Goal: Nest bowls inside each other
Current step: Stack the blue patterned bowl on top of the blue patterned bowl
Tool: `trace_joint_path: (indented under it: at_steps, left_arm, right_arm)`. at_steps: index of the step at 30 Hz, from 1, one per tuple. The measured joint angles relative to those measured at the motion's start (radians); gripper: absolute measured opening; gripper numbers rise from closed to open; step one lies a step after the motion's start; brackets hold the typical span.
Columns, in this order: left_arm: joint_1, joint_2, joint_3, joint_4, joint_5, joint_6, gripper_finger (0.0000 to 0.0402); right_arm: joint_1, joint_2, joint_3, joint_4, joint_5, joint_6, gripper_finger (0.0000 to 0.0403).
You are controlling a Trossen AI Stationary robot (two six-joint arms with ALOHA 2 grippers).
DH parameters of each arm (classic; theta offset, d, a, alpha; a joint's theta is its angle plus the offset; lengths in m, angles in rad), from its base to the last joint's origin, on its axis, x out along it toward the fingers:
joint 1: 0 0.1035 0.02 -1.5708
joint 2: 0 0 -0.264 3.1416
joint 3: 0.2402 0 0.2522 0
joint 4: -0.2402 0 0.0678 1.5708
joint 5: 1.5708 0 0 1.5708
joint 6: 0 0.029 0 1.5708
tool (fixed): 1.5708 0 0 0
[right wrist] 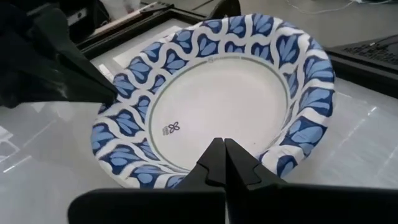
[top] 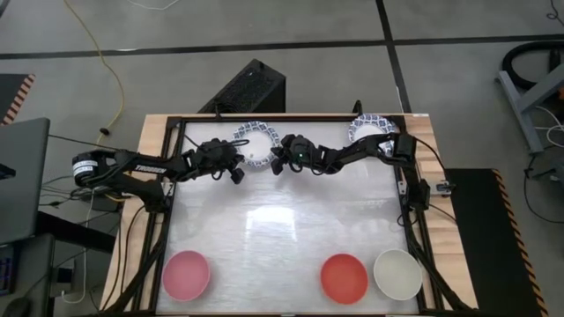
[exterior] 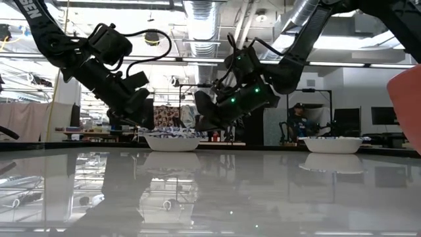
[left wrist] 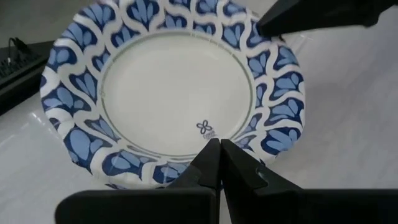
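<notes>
Both arms reach in over the table's far edge, meeting at one blue-patterned bowl (top: pixel 256 141) that sits near the middle of that edge. My left gripper (left wrist: pixel 219 163) points at its rim from one side with the fingers pressed fully together, holding nothing. My right gripper (right wrist: pixel 224 163) faces the same bowl from the opposite side, likewise closed and empty. A second patterned bowl (top: pixel 370 129) sits toward the far right corner. Along the near edge are the pink bowl (top: pixel 186 274), the red bowl (top: pixel 344 276) and the plain white bowl (top: pixel 397 273). These look like light, thin paper bowls that would flex and skid on the glossy tabletop, so I'd pinch the scalloped rim gently.
</notes>
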Motion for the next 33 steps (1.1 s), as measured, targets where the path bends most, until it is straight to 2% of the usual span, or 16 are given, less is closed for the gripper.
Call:
trace_joint_path:
  at_steps: [13, 17, 21, 25, 33]
  left_arm:
    - [0.0, -0.005, 0.001, 0.023, -0.002, -0.035, 0.0]
    - [0.0, -0.018, 0.031, 0.047, -0.003, -0.043, 0.0]
    - [0.0, -0.021, 0.072, 0.048, -0.008, -0.039, 0.0]
    - [0.002, -0.016, 0.084, 0.046, -0.078, 0.014, 0.0]
    - [0.078, -0.015, 0.084, -0.046, -0.088, 0.02, 0.0]
  right_arm:
    - [-0.027, -0.005, 0.0, 0.007, -0.038, 0.0, 0.0008]
    - [-0.029, -0.011, 0.024, 0.043, -0.049, 0.0, 0.0008]
    - [-0.038, -0.011, 0.063, 0.037, -0.105, -0.016, 0.0008]
    - [-0.047, -0.011, 0.082, 0.025, -0.11, -0.061, 0.0008]
    - [-0.067, -0.008, 0.084, -0.066, -0.107, -0.045, 0.0008]
